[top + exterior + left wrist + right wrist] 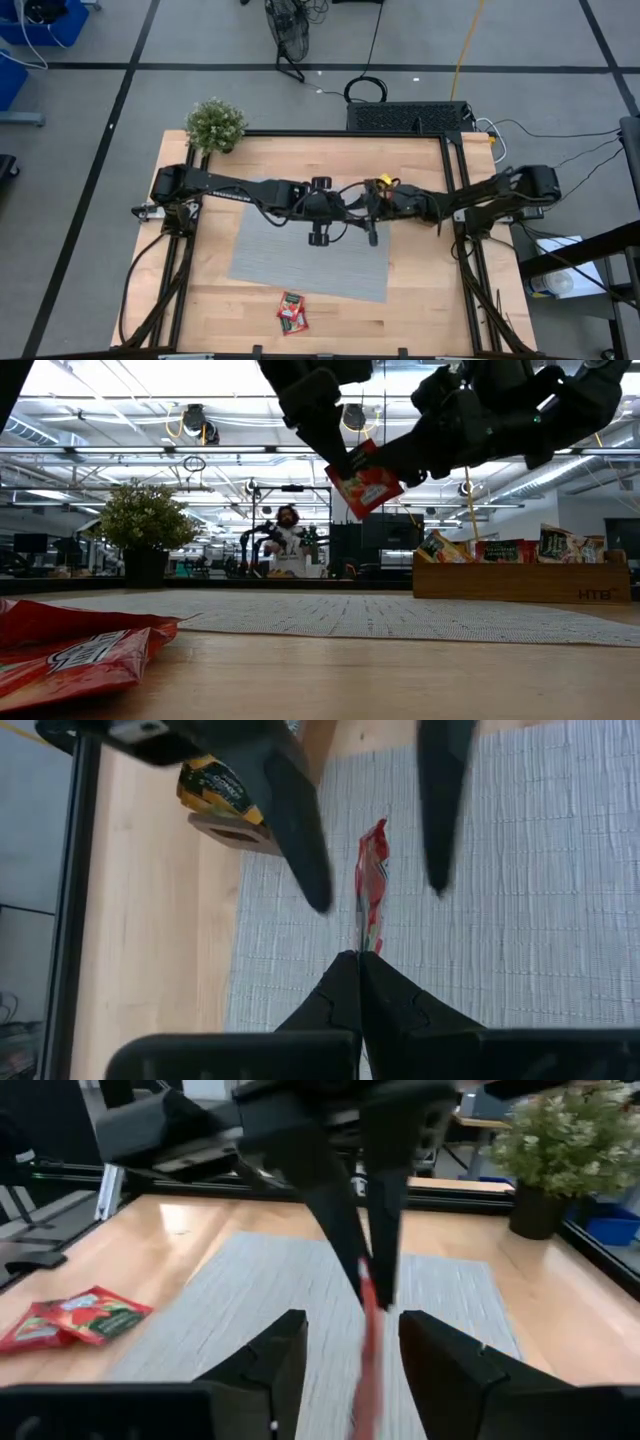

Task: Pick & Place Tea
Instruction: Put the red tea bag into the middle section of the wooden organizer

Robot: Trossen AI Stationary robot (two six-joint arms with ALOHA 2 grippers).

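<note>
Mid-air handover of a small red square tea sachet (366,482) above the grey woven mat (300,255): pinched in the shut left claw (358,960), with the right claw (352,1345) spread open either side of it, gripping nothing. Next, probably, closing the right claw on the sachet, opening the left and drawing the right arm away with it. Two more red sachets (292,312) on the bench at 6 o'clock; potted green plant (215,125) at 10 o'clock. Arms close together, so collision likely the main risk.
</note>
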